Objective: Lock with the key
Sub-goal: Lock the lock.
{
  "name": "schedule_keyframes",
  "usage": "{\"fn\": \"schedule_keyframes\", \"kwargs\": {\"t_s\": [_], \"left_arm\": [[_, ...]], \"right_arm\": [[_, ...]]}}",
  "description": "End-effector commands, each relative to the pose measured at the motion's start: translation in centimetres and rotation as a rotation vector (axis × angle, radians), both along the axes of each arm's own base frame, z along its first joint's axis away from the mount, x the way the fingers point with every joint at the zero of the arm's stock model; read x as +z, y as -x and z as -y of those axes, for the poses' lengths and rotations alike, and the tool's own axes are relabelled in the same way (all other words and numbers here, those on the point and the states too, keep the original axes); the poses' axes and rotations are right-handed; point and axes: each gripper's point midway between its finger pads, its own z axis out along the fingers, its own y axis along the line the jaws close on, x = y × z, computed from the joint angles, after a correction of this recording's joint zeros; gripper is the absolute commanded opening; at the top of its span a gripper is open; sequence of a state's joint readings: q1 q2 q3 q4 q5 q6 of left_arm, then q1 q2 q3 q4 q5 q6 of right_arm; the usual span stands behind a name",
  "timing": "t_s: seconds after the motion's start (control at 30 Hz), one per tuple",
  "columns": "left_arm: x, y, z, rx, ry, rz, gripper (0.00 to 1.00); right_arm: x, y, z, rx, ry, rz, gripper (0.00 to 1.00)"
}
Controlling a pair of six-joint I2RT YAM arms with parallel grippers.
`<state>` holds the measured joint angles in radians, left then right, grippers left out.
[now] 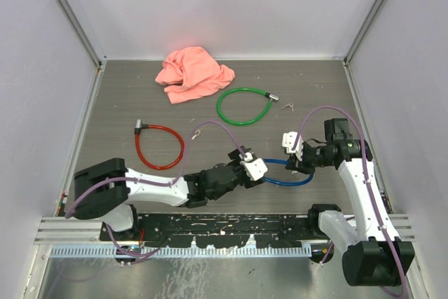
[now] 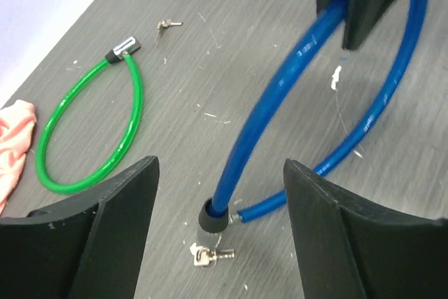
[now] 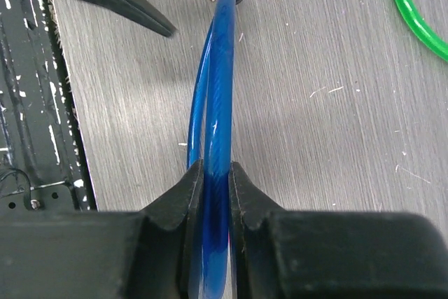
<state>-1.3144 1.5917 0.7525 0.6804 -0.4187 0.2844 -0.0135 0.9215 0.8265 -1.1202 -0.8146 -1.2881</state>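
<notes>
- Pinching the blue cable lock (image 1: 287, 182) at the front of the bench (image 1: 119, 103), the right tool (image 1: 299, 166) steadies the loop, I judge, so the left tool (image 1: 253, 170) can work at its head. From above, both tools' tips are too small to read and the key cannot be made out.
- Left wrist: the fingers (image 2: 105, 236) stand wide, holding nothing, straddling the lock head (image 2: 212, 216), with the key (image 2: 208, 255) at its end, seemingly inserted. Whether it is turned I cannot tell, and the loop's far side runs out of view.
- Right wrist: jaws narrow, clamped on one blue strand; the head lies far ahead, its key visible.
</notes>
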Motion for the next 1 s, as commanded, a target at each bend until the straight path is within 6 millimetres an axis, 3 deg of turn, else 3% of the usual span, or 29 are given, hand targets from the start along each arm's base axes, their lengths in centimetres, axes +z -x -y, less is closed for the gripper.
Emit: {"fn": "schedule_keyframes", "kwargs": {"t_s": [0.0, 0.23, 0.37, 0.6, 0.97], "left_arm": [[1.3, 0.8, -2.1, -0.080, 0.037, 0.032, 0.75], [0.2, 0.3, -6.3, -0.344, 0.031, -0.020, 0.83], [-1.3, -1.0, -7.0, -0.404, -0.023, -0.065, 0.84], [-3.6, -0.5, -6.0, -0.561, -0.065, -0.219, 0.83], [-7.0, -1.2, -4.0, -0.588, -0.118, -0.372, 0.70]], "right_arm": [[0.7, 0.1, -0.3, 0.052, -0.039, 0.074, 0.01], [-0.1, 0.1, 0.1, 0.066, -0.040, 0.094, 0.01], [-0.3, 0.0, 0.3, 0.075, -0.041, 0.102, 0.01], [-0.2, -0.1, 0.5, 0.088, -0.037, 0.114, 0.01], [-0.2, 0.1, 0.9, 0.096, -0.030, 0.115, 0.01]]}}
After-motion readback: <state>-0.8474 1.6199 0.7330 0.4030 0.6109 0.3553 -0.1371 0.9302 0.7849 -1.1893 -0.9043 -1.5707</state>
